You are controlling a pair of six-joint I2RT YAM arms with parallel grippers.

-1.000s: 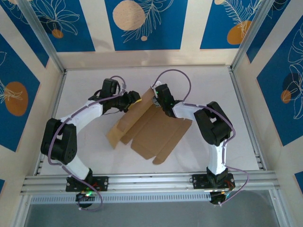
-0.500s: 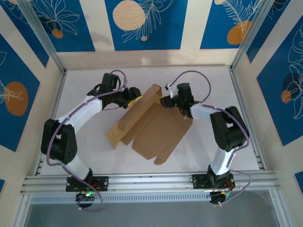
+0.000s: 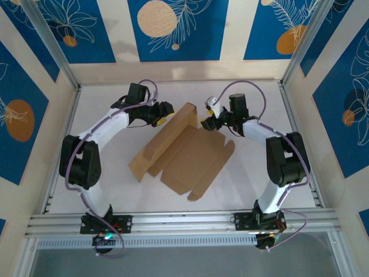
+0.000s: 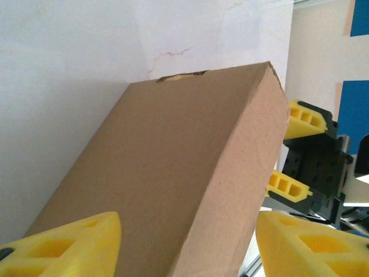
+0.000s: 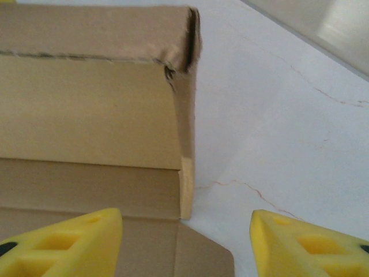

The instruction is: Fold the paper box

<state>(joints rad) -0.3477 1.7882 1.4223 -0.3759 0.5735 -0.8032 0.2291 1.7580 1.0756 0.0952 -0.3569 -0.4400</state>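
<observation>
The paper box [image 3: 190,156] lies partly folded in the middle of the table, a brown cardboard sheet with one long wall [image 3: 167,135] raised along its left side. My left gripper [image 3: 165,115] hovers at the far end of that wall, open. In the left wrist view the wall's outer face [image 4: 173,173] stands between and just ahead of the left gripper [image 4: 187,231]. My right gripper [image 3: 207,123] is open just right of the box's far corner. The right wrist view has that torn corner [image 5: 184,63] ahead of the right gripper [image 5: 185,225], with a flat flap [image 5: 144,248] under it.
The white table [image 3: 259,98] is ringed by the enclosure's walls with blue panels. An aluminium rail [image 3: 184,219] runs along the near edge where both arm bases are bolted. Bare table lies to the right of the box and behind it.
My right gripper has let go of the box's far corner, opened and drawn back to the right. The left arm's elbow has swung inward; its gripper stays by the raised wall.
</observation>
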